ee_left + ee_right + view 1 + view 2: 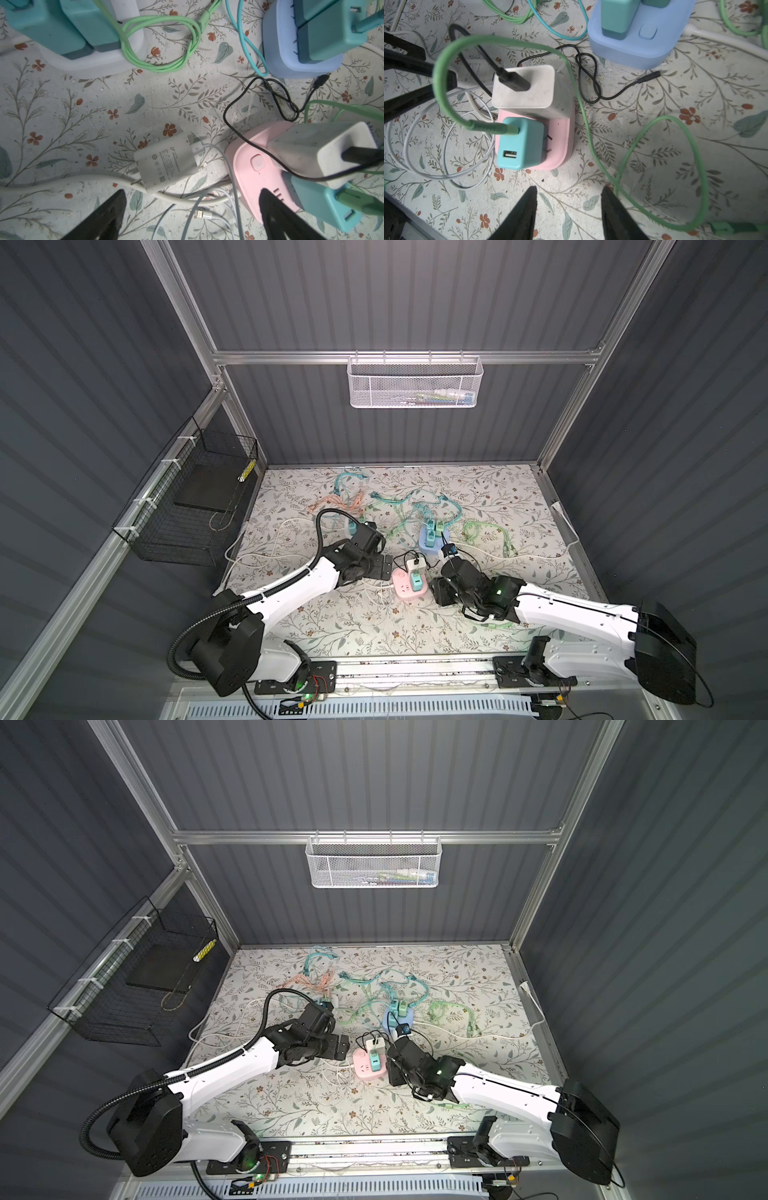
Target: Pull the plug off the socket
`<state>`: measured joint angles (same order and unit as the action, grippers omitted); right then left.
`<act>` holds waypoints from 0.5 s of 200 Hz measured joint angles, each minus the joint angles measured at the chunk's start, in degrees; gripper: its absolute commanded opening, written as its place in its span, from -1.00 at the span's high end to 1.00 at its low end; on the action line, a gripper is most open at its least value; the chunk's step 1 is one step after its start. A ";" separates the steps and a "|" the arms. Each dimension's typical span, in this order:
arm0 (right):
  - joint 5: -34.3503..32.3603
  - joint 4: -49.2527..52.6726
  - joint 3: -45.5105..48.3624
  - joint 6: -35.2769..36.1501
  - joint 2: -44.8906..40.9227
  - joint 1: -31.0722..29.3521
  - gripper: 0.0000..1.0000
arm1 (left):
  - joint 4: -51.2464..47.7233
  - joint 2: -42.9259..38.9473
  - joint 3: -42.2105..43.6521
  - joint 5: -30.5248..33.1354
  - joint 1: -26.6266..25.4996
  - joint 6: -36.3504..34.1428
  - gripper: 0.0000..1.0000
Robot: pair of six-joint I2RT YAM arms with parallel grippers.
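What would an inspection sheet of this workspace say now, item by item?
surface: floral table cover, dirt specks.
job's things: pink socket holds white charger and teal charger; loose charger lies unplugged beside it.
clutter: blue socket and white socket, with teal adapters plugged in.
grippers: left gripper open, empty, by loose charger; right gripper open, empty, facing pink socket.
cables: green cable and black cable loop from plugged chargers; white cord beside pink socket; orange bundle, teal bundle at back.
surroundings: white mesh basket on back rail; black wire basket on left wall.
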<state>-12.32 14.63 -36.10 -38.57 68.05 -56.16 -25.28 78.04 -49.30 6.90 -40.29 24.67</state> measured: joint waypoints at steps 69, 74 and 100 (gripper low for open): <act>-5.70 0.15 -1.46 -0.02 1.11 -5.07 -0.12 | -0.66 -1.09 0.00 1.36 -2.69 -1.03 -0.99; -6.05 0.04 -1.73 -0.02 1.51 -5.44 -0.13 | -0.66 -0.98 0.00 1.51 -3.06 -1.09 -0.99; -7.39 -0.17 -3.30 -0.02 4.28 -7.08 -0.15 | -0.59 0.15 0.02 2.08 -4.72 -1.29 -0.99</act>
<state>-19.70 14.46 -39.40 -38.59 72.34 -63.24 -25.87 78.19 -49.28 8.97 -45.01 23.38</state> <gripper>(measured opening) 0.573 0.997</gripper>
